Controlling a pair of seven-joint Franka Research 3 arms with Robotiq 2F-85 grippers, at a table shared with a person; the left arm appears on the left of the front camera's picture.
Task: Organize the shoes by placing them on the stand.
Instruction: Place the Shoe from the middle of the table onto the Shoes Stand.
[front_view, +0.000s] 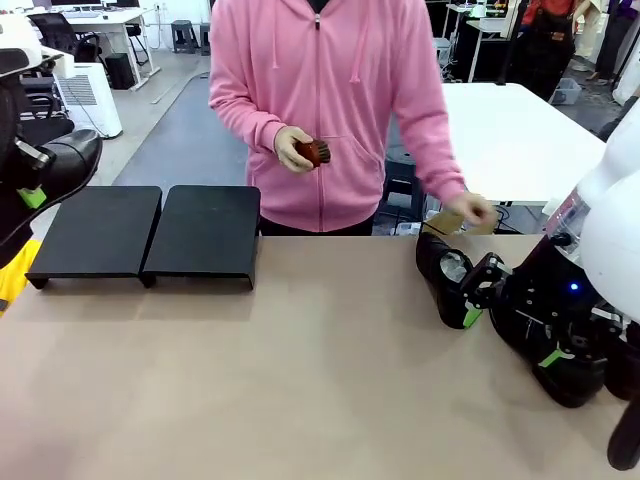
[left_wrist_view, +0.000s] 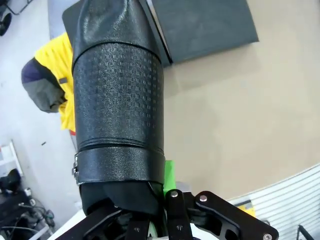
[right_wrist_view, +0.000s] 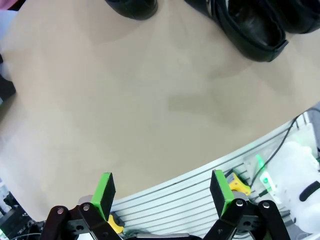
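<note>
The stand (front_view: 150, 235) bears no shoes. The left gripper (left_wrist_view: 161, 186) clamps one shoe (left_wrist_view: 117, 100); the right gripper (right_wrist_view: 162, 190) stands open, remaining shoes (front_view: 438, 270) on the table (front_view: 300, 370).

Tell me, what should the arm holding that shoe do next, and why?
Probably swing the shoe over the stand and lower it onto the left panel. The left gripper is shut on the shoe, holding it in the air just beyond the stand's left end, and both panels have room.
</note>
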